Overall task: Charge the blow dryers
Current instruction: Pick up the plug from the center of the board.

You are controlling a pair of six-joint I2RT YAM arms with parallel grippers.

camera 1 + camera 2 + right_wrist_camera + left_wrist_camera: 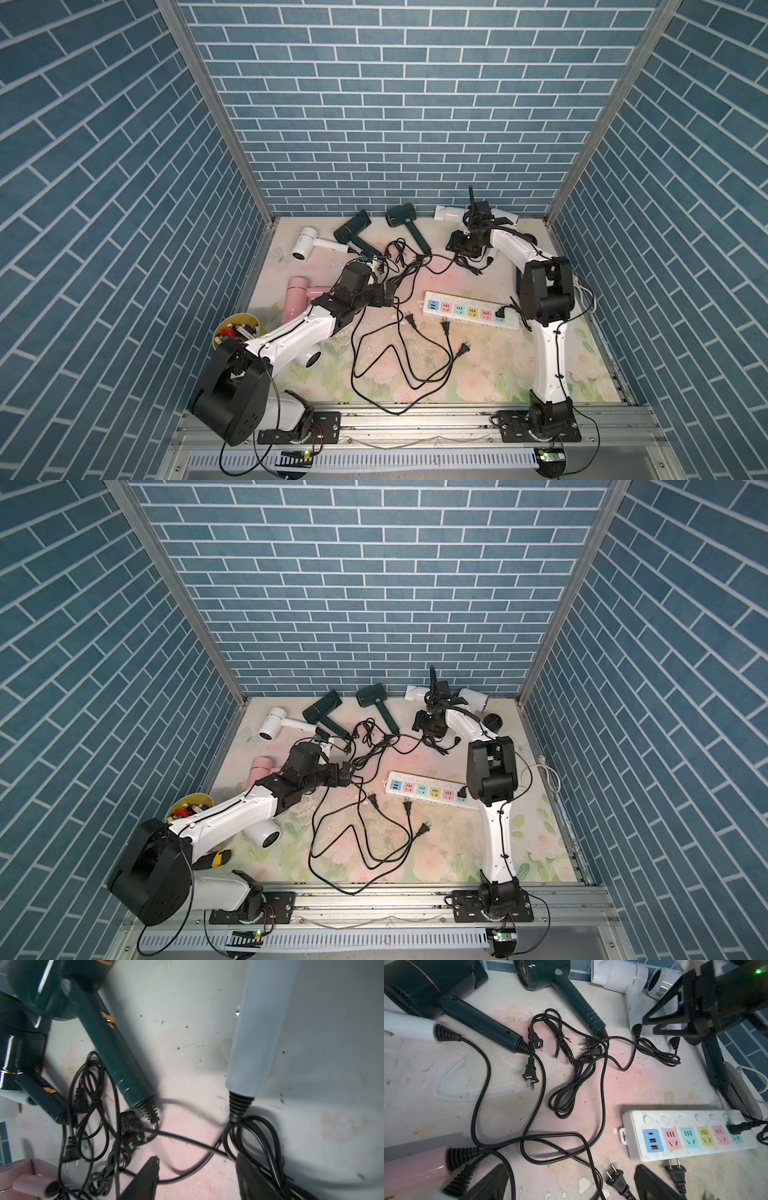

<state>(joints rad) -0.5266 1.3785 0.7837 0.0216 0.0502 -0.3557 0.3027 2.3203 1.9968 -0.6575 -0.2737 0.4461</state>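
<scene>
I read the table [498, 374] as a dial, twelve at the back wall. The power strip [471, 310] lies just toward three of centre, running nine to three, with a seated plug [498, 314] in its three o'clock end. Three loose plugs [445, 328] lie just before it, toward six. Along the back sit a dryer at ten [305, 243], a dryer at eleven [353, 226], a dryer at twelve [401, 216] and two dryers at one [448, 213]. The cord tangle [399, 259] lies between that row and the strip. A dryer at nine [297, 295] and a dryer at eight [309, 358] lie near the nine o'clock edge, a cup [217, 337] outward of them.
</scene>
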